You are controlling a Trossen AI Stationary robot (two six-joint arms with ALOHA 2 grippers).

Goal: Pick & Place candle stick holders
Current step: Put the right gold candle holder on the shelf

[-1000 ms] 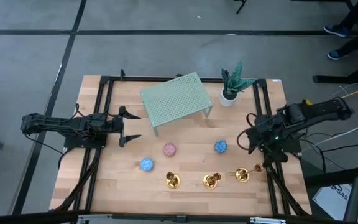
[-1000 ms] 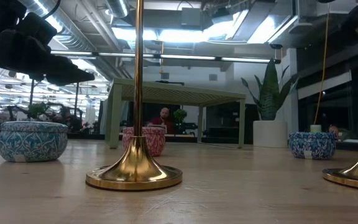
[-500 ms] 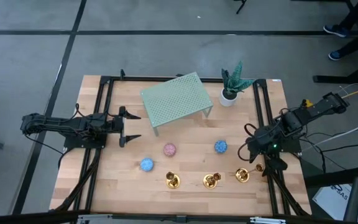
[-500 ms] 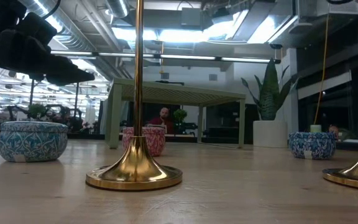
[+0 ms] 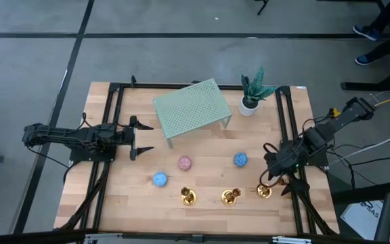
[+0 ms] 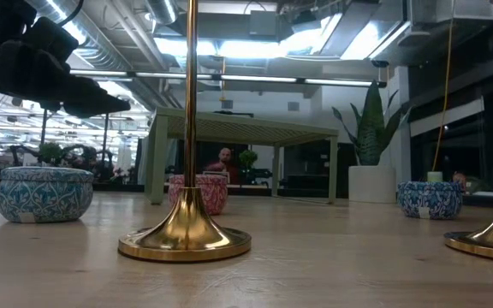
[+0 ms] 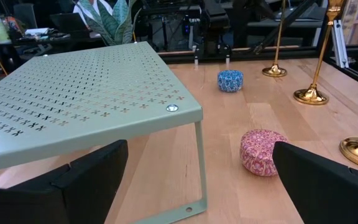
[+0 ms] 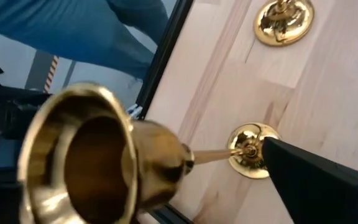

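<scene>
Here the right gripper [image 5: 274,177] hangs directly above the rightmost candlestick [image 5: 264,191] of the three gold candle stick holders lined up near the table's front edge; its wrist view looks straight down past the holder's cup top [image 8: 82,155], along the thin stem to the round base [image 8: 251,149], with one dark finger [image 8: 319,183] just beside that base. The fingers are spread, not pinching the stem. Further out from the gripper along the row stand the middle candlestick [image 5: 230,196] and, beyond it, the far candlestick [image 5: 188,197], each apart from its neighbour. A blue tin [image 5: 240,160] sits near the gripper on the side toward the table's back, with a pink tin [image 5: 185,163] and a second blue tin [image 5: 159,179] further along. The left gripper [image 5: 141,137] waits well apart on the opposite side of the wooden table [image 5: 202,217], fingers spread wide, touching nothing. Ahead of it stands the green perforated shelf [image 7: 86,93], and past that its wrist view shows the pink tin, a blue tin and the gold stems. A potted plant [image 5: 252,91] stands at the table's back, beside the shelf.
</scene>
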